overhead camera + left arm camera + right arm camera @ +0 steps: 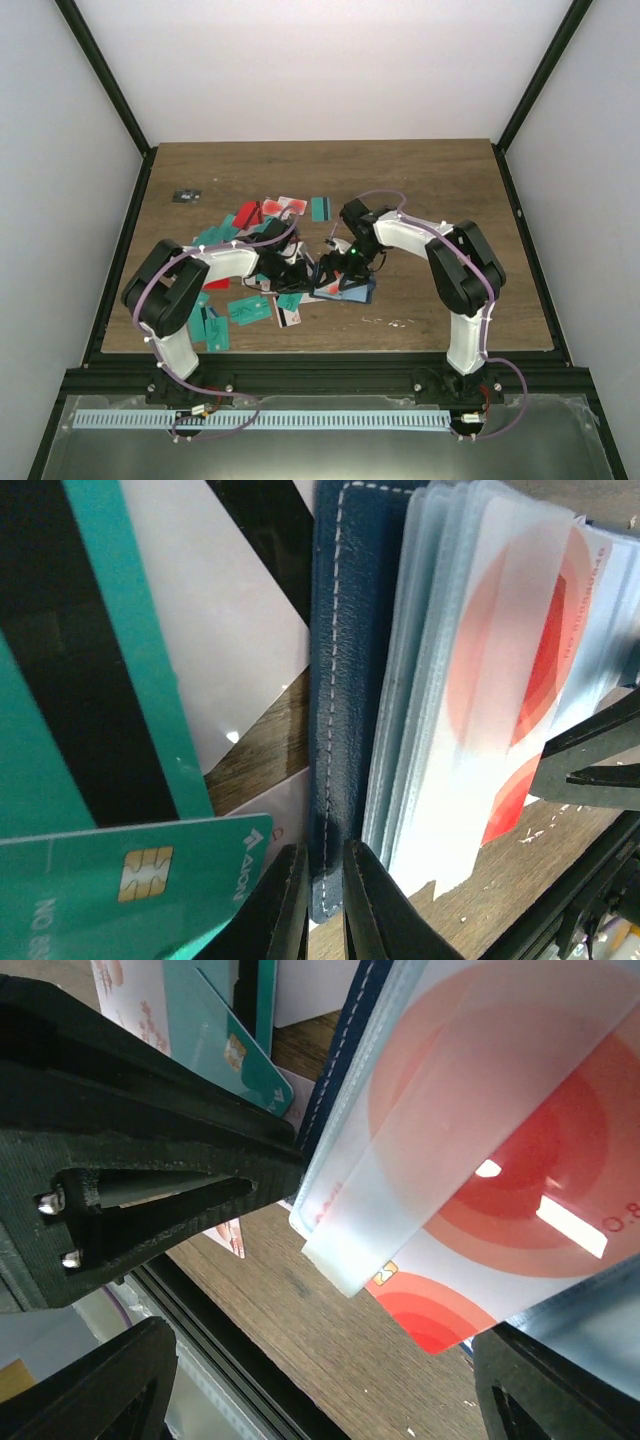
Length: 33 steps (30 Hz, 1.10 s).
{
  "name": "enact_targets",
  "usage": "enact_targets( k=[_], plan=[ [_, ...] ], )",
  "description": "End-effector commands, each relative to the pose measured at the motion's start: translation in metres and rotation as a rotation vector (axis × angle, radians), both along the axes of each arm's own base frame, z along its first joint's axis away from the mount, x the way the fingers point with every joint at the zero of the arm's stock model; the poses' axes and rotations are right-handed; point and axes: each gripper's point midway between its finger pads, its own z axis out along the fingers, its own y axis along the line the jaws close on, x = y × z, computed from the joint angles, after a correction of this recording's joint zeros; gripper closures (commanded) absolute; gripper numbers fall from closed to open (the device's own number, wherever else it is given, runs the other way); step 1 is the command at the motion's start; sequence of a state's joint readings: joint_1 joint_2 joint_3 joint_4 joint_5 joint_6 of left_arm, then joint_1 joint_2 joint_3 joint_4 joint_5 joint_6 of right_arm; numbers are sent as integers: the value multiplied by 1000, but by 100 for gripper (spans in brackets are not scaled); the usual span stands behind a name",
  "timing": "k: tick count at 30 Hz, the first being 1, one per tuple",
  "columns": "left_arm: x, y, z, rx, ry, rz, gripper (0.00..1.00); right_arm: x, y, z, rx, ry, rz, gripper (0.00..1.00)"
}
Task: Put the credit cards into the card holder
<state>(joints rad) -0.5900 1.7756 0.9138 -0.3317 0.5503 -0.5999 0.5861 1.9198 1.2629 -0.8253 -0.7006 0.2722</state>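
The left gripper has its jaws pressed together on the edge of the navy cover of the card holder, steadying it. The right gripper stands spread wide astride a red-and-white card, gripping nothing I can see. That card sits half inside one of the holder's clear sleeves. Loose credit cards lie just beside the holder's cover. This looks like the seating step; next, I'd judge, that card needs a push fully home.

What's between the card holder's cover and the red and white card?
Clear plastic sleeves, edge-on in the left wrist view, separate the card holder cover from the red and white card.
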Motion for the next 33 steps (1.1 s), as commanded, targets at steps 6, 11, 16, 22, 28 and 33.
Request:
enact_targets(
  k=[6, 11, 16, 22, 28, 33],
  plan=[
    [5, 14, 29, 65, -79, 42, 82, 2, 1, 25, 22, -79, 41, 15],
    [3, 30, 43, 125, -120, 68, 73, -2, -4, 37, 23, -110, 23, 12],
    [0, 76, 49, 295, -167, 158, 64, -14, -10, 48, 48, -124, -5, 11],
    [7, 131, 43, 421, -156, 229, 61, -34, -21, 61, 84, -123, -67, 11],
    [1, 155, 25, 524, -96, 236, 61, -54, -25, 75, 160, -113, -120, 11],
    [-10, 190, 27, 614, -50, 399, 60, -72, -30, 84, 208, -109, -142, 11]
  ],
)
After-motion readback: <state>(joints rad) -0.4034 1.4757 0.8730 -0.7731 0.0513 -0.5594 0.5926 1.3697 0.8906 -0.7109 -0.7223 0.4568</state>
